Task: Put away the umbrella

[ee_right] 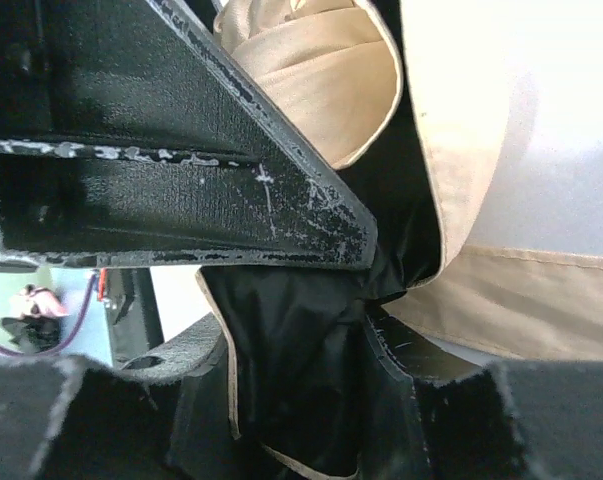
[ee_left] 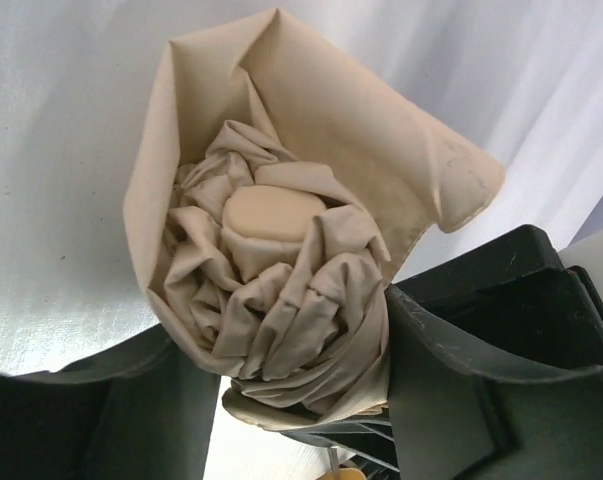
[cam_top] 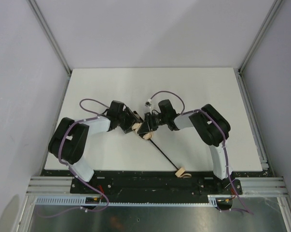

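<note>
Right gripper (ee_right: 376,290) fingers (ee_right: 181,150) crowd the right wrist cam. Its jaws are narrow, nipping a fold of the umbrella (ee_left: 281,270) fabric, tan outside w/ black lining, btwn the tips.

Left gripper (ee_left: 281,370) looks at the bundled canopy (ee_left: 301,320) end-on, w/ the end cap (ee_left: 271,213) dead centre. Its jaws stand wide on either side of the bundle. One finger brushes the cloth, but no squeeze shows, so it's prob. loose around the canopy, not clamped.

From the top cam, both grippers meet over the middle of the table (cam_top: 111,87), left coming from the left, right from the right, both on the canopy end. From there the thin black shaft (cam_top: 163,154) runs diagonally toward the near edge, slanting to the right arm's side. It ends at the pale handle (cam_top: 182,172), which lies just at the table's near edge and not far from the right arm's base.

Key relation: the long axis points away from both grippers, back toward the robot and to the right. The handle end is free and well apart from either set of tips. The shaft looks extended, so the next step prob. needs a push along that diagonal, w/ the canopy end held as anchor. The right arm is the nearer one to the handle, but it is busy w/ the fabric pinch. The left is the freer one but has the longer reach across.
</note>
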`<action>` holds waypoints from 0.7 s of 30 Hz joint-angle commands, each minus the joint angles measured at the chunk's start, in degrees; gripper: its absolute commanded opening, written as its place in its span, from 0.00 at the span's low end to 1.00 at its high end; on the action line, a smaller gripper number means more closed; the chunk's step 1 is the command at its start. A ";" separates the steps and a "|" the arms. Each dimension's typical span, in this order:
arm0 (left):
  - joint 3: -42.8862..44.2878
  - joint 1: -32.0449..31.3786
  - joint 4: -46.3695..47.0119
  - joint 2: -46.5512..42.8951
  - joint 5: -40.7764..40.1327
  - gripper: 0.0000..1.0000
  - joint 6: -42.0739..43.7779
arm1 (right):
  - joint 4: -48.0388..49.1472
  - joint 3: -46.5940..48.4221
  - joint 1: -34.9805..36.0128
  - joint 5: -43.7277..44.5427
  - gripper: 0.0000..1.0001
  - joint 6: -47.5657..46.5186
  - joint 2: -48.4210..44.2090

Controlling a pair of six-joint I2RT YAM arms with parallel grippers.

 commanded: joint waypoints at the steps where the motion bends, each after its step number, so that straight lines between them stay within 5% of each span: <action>1: -4.39 -0.38 -3.06 4.63 -3.64 0.56 1.81 | 3.21 -1.91 -0.14 -7.45 0.00 4.17 4.87; 5: -5.32 -0.22 -1.51 2.56 -4.60 0.39 1.88 | 5.54 -1.93 -0.20 -8.95 0.00 6.63 4.90; 10: -6.68 1.12 1.99 1.12 -3.40 0.03 1.57 | 3.18 -1.89 -0.37 -7.93 0.01 6.03 2.92; 15: -12.09 3.32 15.30 -1.36 3.55 0.00 -0.67 | -11.15 -1.95 -0.50 2.79 0.52 2.20 -5.26; 21: -13.84 3.92 23.13 -6.24 8.76 0.00 0.45 | -18.51 -2.26 -0.60 7.68 0.77 4.93 -13.20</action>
